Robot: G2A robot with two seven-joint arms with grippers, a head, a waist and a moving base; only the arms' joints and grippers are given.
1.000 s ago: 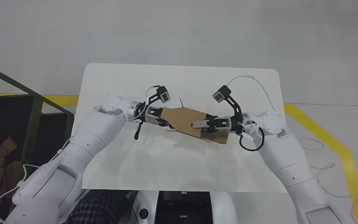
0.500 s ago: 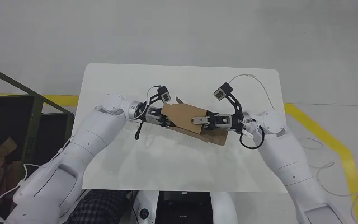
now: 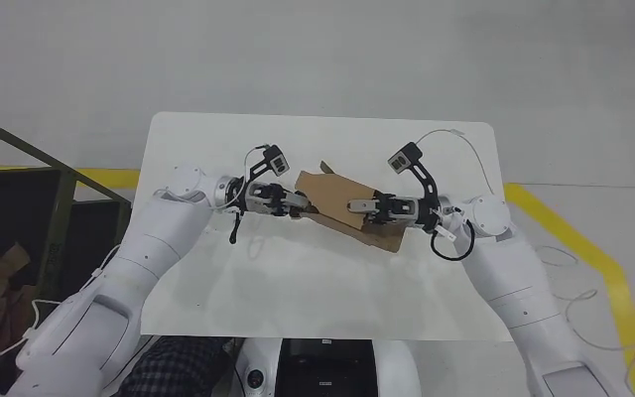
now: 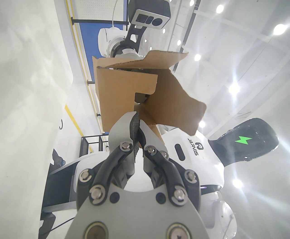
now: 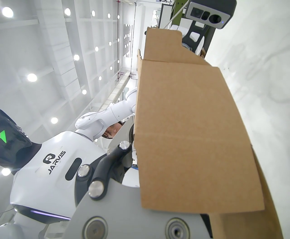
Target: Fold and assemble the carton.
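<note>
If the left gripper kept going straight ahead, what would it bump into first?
The brown cardboard carton. The left gripper looks shut on nothing, its tips at the open end, so it would likely push straight into the box.

brown cardboard carton (image 5: 192,135) sits right up against the right claw (image 5: 139,140), which grips it with one finger (image 5: 122,138) tight on the big panel's edge. notched flap at the far end, other arm's wrist camera (image 5: 209,13) just past it, white counter (image 5: 260,68) behind.

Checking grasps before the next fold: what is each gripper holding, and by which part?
The left gripper holds nothing; its shut tips are at the carton's open end. The right gripper is at the other end; it holds the carton by the edge of the big panel.
</note>
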